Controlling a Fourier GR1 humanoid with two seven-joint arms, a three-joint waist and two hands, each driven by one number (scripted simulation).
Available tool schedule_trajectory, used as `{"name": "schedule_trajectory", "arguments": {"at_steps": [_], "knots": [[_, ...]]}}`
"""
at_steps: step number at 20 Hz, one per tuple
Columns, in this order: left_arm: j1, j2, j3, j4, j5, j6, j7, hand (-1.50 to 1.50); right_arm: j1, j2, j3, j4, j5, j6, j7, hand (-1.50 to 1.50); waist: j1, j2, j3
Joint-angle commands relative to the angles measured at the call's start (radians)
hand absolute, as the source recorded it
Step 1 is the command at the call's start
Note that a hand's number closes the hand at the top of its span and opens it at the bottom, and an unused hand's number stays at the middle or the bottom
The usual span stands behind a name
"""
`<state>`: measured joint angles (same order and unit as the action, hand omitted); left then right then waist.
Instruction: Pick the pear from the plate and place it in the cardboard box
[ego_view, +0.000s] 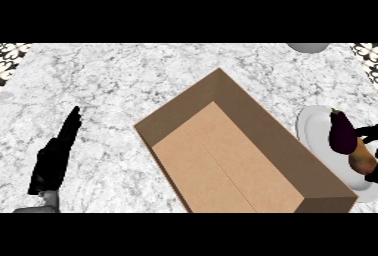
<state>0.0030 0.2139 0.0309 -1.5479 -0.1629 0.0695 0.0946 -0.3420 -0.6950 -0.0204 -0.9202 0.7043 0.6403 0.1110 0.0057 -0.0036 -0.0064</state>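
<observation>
The pear (362, 159), tan and orange, lies on the white plate (314, 131) at the right edge of the view, just beside and touching a dark purple eggplant (342, 132) that shares the plate. The right robot hand (372, 152) comes in at that same edge, with black fingers showing above and below the pear, curled round it; most of this hand is cut off by the frame. The plate sits close against the right long wall of the cardboard box (244, 155), which lies open-topped and turned diagonally across the middle of the marbled grey-white counter (133, 75). Far over at the left, well apart from the box, the left robot hand (55, 155) rests with its fingers straight and pointing up the view, holding nothing. A pale rounded object (308, 47) shows at the top right edge.
</observation>
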Motion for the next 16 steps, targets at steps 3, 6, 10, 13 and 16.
{"name": "schedule_trajectory", "arguments": {"at_steps": [3, 6, 10, 13, 16], "knots": [[-0.004, -0.028, -0.029, -0.053, -0.022, 0.000, 0.040, 0.00, -0.019, 0.000, 0.020, 0.047, 0.101, -0.163, -0.098, 1.50, 0.002, 0.004, 0.007], [-0.001, -0.025, -0.003, -0.013, -0.032, 0.018, 0.007, 0.00, 0.090, 0.029, 0.019, -0.129, 0.092, -0.210, -0.078, 1.50, -0.013, 0.000, 0.006], [0.054, -0.006, 0.037, -0.017, -0.003, 0.013, 0.001, 0.00, 0.270, 0.037, 0.032, -0.383, 0.106, -0.419, -0.185, 1.50, -0.074, -0.020, 0.005], [0.099, -0.003, 0.029, -0.049, -0.011, 0.010, -0.001, 0.00, 0.414, 0.069, 0.028, -0.558, 0.127, -0.536, -0.172, 1.50, -0.072, -0.018, 0.005], [0.057, 0.011, 0.054, -0.030, 0.009, -0.005, -0.005, 0.00, 0.582, 0.059, -0.006, -0.747, 0.130, -0.585, -0.158, 1.50, -0.065, -0.010, 0.004]]}}
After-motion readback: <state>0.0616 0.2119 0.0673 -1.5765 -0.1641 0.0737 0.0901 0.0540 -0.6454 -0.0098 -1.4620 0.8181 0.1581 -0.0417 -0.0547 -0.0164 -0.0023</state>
